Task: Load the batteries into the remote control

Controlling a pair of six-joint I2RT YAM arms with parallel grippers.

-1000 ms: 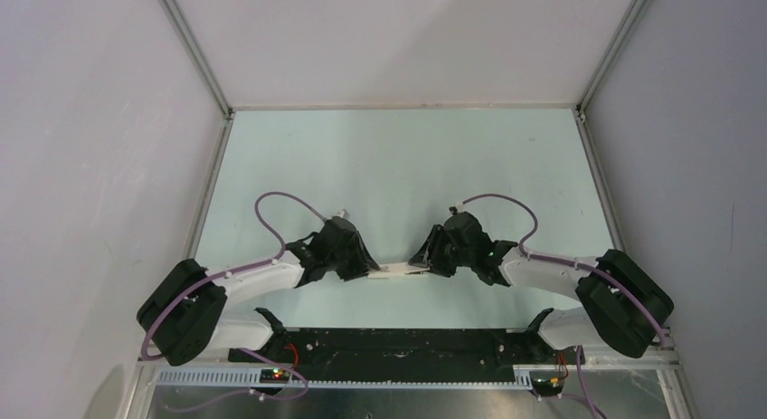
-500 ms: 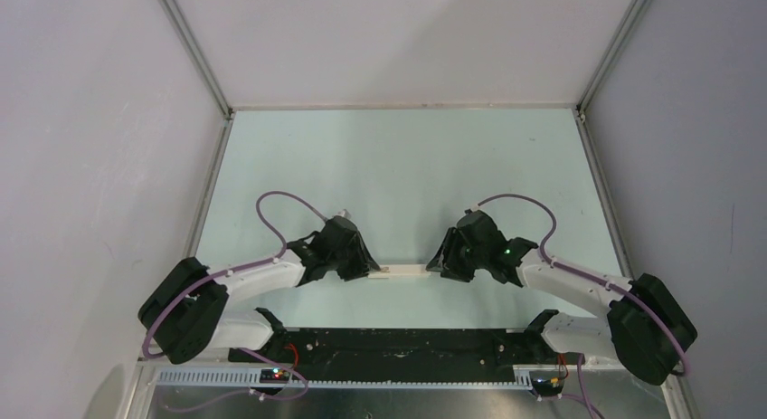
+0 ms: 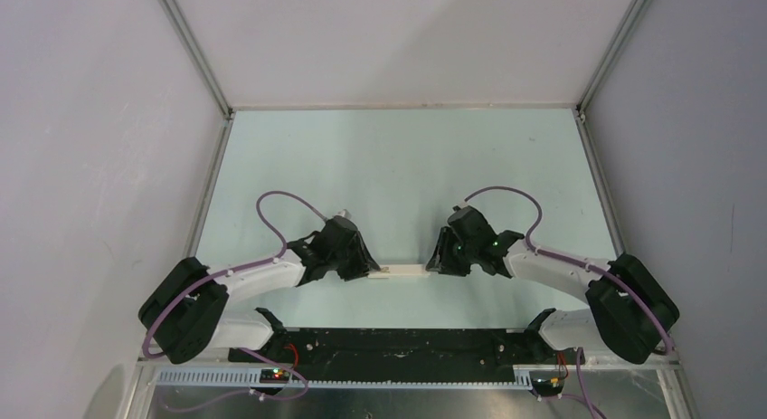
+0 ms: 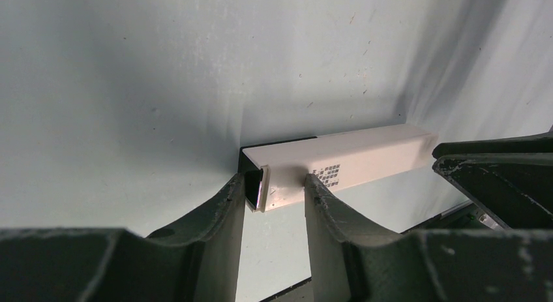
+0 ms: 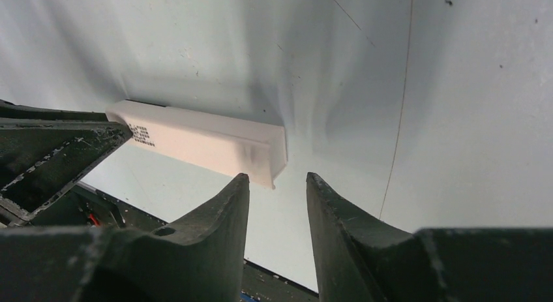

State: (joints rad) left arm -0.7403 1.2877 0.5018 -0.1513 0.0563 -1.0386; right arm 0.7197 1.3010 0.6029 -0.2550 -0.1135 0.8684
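Note:
The white remote control lies crosswise between my two grippers, near the table's front. My left gripper is shut on its left end. In the left wrist view the fingers press both sides of the remote, whose dark end sits against the left finger. My right gripper is open and empty at the remote's right end. In the right wrist view the remote's end lies just beyond the gap between the fingertips, untouched. The batteries are out of view.
The pale green table is boxed in by white walls at the left, back and right. A black base rail runs along the near edge. The right gripper's body shows in the left wrist view.
My right gripper has drawn back to the right off the remote's end. The remote has gone from slightly tilted to level. My left gripper has kept its hold and place.

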